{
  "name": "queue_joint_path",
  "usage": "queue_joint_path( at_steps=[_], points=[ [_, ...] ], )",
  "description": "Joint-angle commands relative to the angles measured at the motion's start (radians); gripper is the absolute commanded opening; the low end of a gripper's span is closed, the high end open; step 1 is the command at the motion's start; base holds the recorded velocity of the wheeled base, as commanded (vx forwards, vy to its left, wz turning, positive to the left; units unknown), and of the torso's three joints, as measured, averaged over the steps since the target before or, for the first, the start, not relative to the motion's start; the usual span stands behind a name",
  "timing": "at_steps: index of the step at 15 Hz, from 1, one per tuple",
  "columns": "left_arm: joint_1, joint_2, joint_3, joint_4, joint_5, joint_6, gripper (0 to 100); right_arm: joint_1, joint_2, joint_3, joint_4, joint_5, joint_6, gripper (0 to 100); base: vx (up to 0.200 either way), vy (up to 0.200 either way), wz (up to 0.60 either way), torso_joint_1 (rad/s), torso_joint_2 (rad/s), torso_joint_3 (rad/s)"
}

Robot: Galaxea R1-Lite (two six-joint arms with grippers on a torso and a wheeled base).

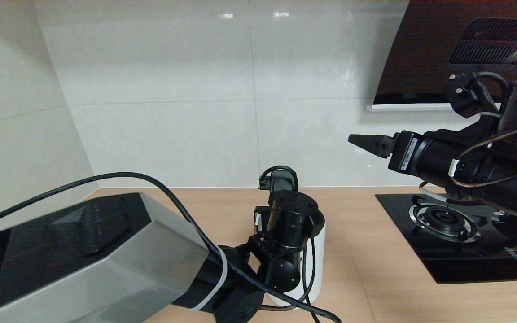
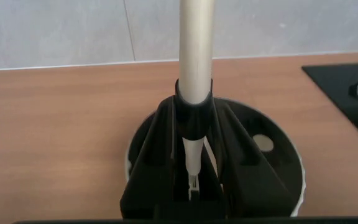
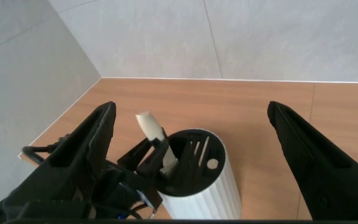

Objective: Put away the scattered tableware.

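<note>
The left tool (image 2: 194, 102) grips a pale round-handled utensil (image 2: 196, 43), its long axis near upright, in the black slotted top of the white ribbed holder (image 2: 301, 180) on the wooden surface (image 2: 55, 124). The next move looks to be letting go of the utensil. The right tool (image 1: 370, 144) hangs spread open, well apart.

Black gas hob (image 1: 453, 262) on wooden countertop (image 1: 366, 264), tiled wall (image 1: 173, 112) behind

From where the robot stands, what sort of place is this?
Most likely a home kitchen: a gas hob is set in the wooden counter, a dark range hood hangs above it, and the walls are tiled.
</note>
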Motion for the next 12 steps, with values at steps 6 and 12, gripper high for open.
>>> queue_joint_path(
  at_steps=[6,12],
  points=[
    [-0.001,-0.011,0.002,0.0,0.001,-0.001,100,0.002,0.002,0.003,-0.001,0.0,0.0,100,0.0,0.0,0.0,0.0,0.0,0.0],
    [-0.008,-0.19,0.037,0.003,-0.018,0.003,100,0.0,0.001,0.006,-0.009,-0.002,0.0,100,0.0,0.0,0.0,0.0,0.0,0.0]
  ],
)
